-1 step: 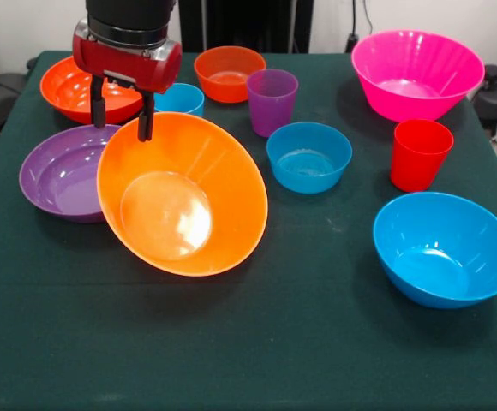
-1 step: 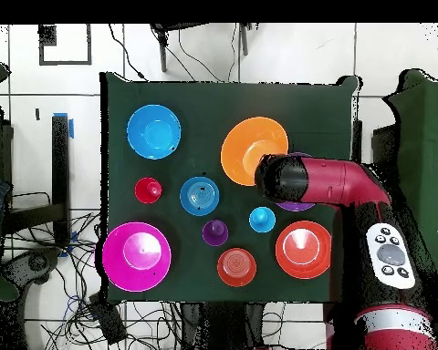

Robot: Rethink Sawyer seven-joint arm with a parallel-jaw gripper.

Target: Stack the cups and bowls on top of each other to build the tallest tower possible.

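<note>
One large orange bowl [image 1: 182, 195] leans tilted on a purple bowl.

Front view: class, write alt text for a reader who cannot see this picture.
A red and black gripper is open over the rim of a large orange bowl, which leans tilted on a purple bowl on a dark green table. Pink and blue bowls, smaller bowls and three cups stand around, unstacked.
</note>
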